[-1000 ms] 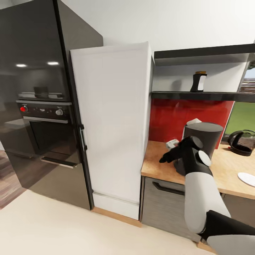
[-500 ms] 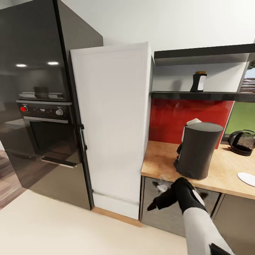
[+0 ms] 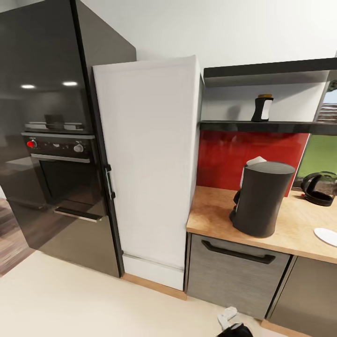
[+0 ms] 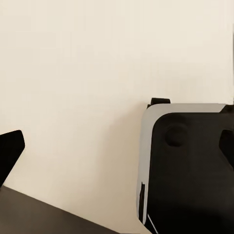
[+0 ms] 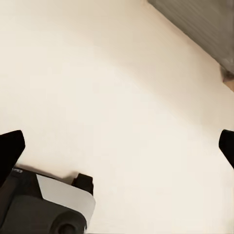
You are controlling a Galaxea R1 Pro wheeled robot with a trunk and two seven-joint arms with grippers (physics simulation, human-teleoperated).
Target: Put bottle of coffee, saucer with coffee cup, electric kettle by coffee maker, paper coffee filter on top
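While both arms hang low toward the floor point(image 5: 97, 73), each hand (left hand point(image 4: 119, 146), right hand point(image 5: 119, 146)) is spread wide and empty. The coffee maker point(image 3: 262, 199) stands on the surface point(image 3: 210, 215); the coffee bottle point(image 3: 263, 108) waits on the shelf point(image 3: 234, 125), kettle point(image 3: 320, 188) well apart.

Counter point(image 3: 210, 215) warm matt woodgrain; coffee maker point(image 3: 261, 199) matt dark plastic; oven tower point(image 3: 47, 140) glossy black, reflective; backsplash point(image 3: 224, 154) glossy red; fridge door point(image 3: 150, 159) smooth matt white; floor point(image 3: 70, 299) smooth cream.
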